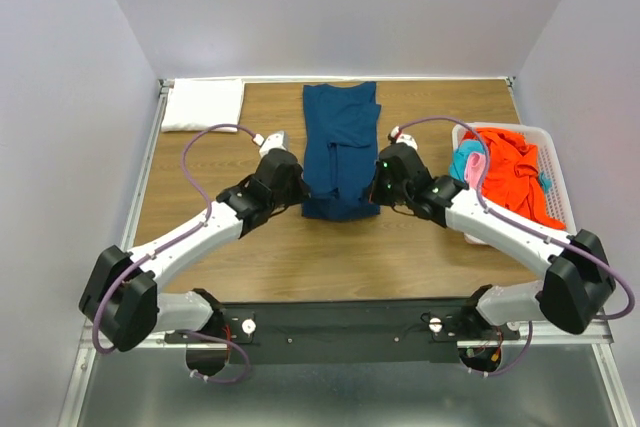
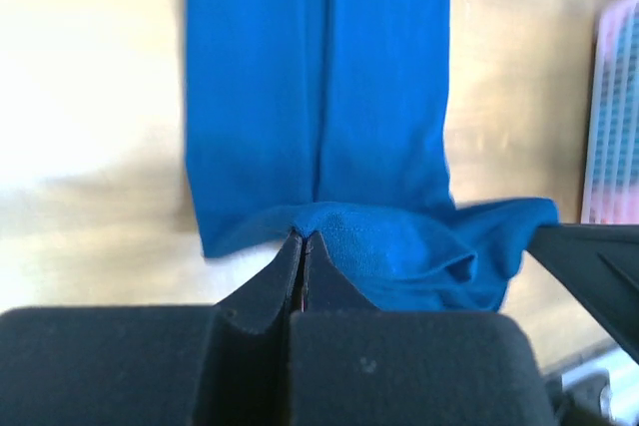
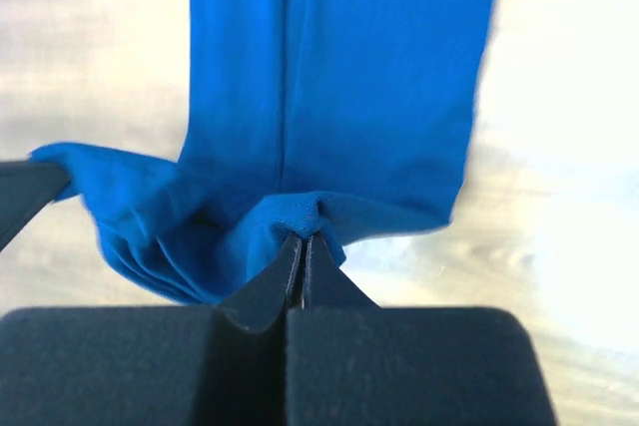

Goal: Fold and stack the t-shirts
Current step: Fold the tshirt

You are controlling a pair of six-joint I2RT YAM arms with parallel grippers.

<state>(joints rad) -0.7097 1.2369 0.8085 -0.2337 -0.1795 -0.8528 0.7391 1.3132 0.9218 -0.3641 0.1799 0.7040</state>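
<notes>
Item: navy blue t-shirt (image 1: 340, 137), lengthwise-folded strip at centre of table (image 1: 250, 257); left gripper (image 2: 303, 238) and right gripper (image 3: 303, 238) each pinch its near hem, probably to fold it away.

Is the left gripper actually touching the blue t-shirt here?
Touching. The left wrist view shows the left gripper shut, its tips pinching the near edge of the blue t-shirt, with the cloth puckered up at the pinch.

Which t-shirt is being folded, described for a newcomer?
At the middle of the wooden table, between the arms, the dark blue t-shirt lies as a long strip. The left gripper and right gripper pinch its near hem; the white t-shirt, folded, sits at the far left corner.
</notes>
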